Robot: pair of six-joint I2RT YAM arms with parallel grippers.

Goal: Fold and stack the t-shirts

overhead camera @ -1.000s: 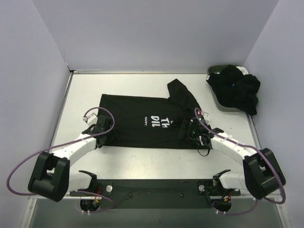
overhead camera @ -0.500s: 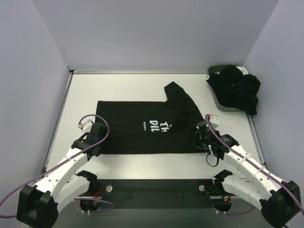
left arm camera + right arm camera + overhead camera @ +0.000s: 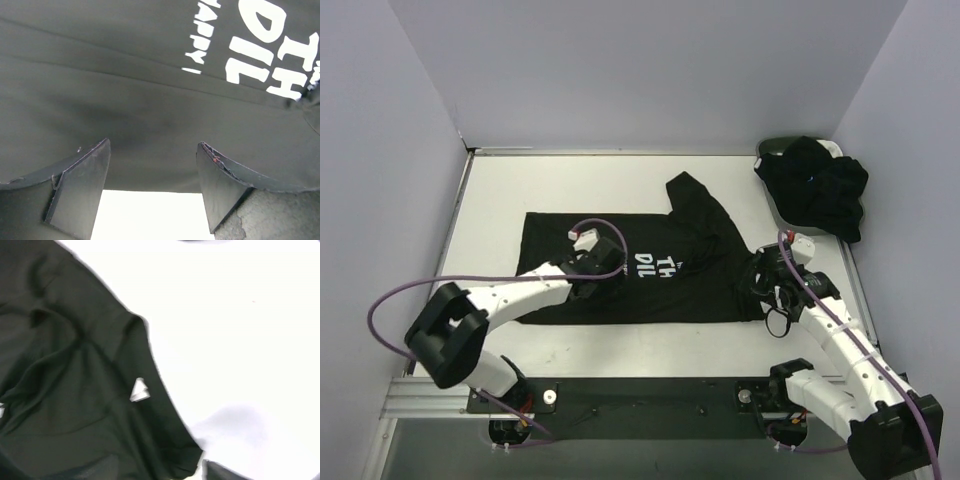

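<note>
Left claw (image 3: 597,264): released, jaws wide apart with nothing between them. It sits over the left-centre of the printed black t-shirt (image 3: 670,292), just left of the white lettering (image 3: 656,262). Left wrist view shows bare cloth under both fingers (image 3: 82,182) and the shirt's near edge just behind them. Can't tell if the tips are touching the fabric.

The shirt lies flat across the middle of the surface (image 3: 620,185), chest up. Its far sleeve (image 3: 695,198) is crumpled and sticks out toward the far side.

Right claw (image 3: 761,283): at the shirt's right near corner. Jaws are barely in frame on the wrist view, so I can't tell whether it's clamped or free. That view shows wrinkled cloth and a small white tag (image 3: 139,390).

Far right: a pile of black shirts (image 3: 820,190) spills over the dark basket (image 3: 769,150).

My read is the step is the first fold. To do it well:
- Pinch both layers at the near edge, not a single ply.
- Lift both claws together and keep the edge taut.
- Carry it across evenly.
- Flatten the far sleeve first, or it bunches inside the fold.
</note>
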